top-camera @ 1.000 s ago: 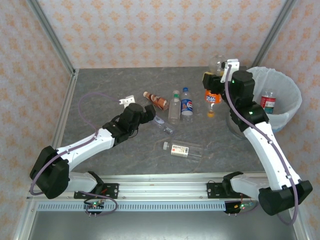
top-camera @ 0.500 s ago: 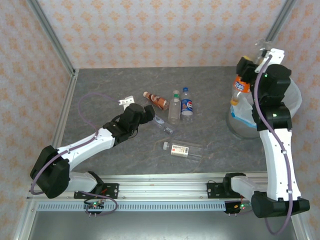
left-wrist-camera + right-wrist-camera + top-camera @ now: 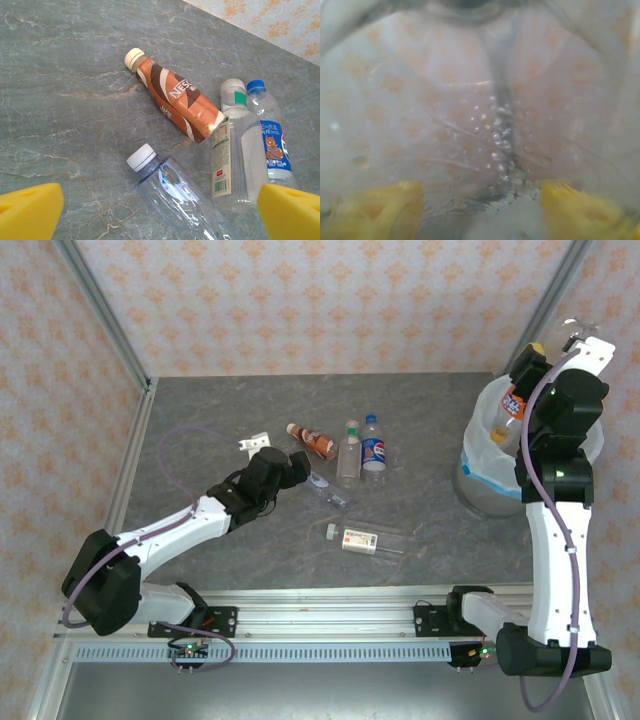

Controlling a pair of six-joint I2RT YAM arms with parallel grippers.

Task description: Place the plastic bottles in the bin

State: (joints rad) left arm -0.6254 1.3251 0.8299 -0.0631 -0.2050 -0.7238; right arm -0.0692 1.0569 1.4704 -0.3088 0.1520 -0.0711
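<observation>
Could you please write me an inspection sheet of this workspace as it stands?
Surface: grey marbled table, flat.
Job's things: brown bottle, green-labelled bottle, blue-capped bottle, white-capped clear bottle and white-labelled bottle lie on the table; orange-labelled bottle hangs above the bin.
Clutter: nothing seen.
Grippers: left gripper open above the white-capped clear bottle; right gripper shut on the orange-labelled bottle.
Cables: purple cables loop along both arms.
Surroundings: patterned walls, metal frame posts.

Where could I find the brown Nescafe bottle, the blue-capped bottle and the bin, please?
brown Nescafe bottle [image 3: 180,100]: left wrist view, its label.
blue-capped bottle [image 3: 256,86]: left wrist view, its cap.
bin [image 3: 485,495]: top external view, its white liner.
</observation>
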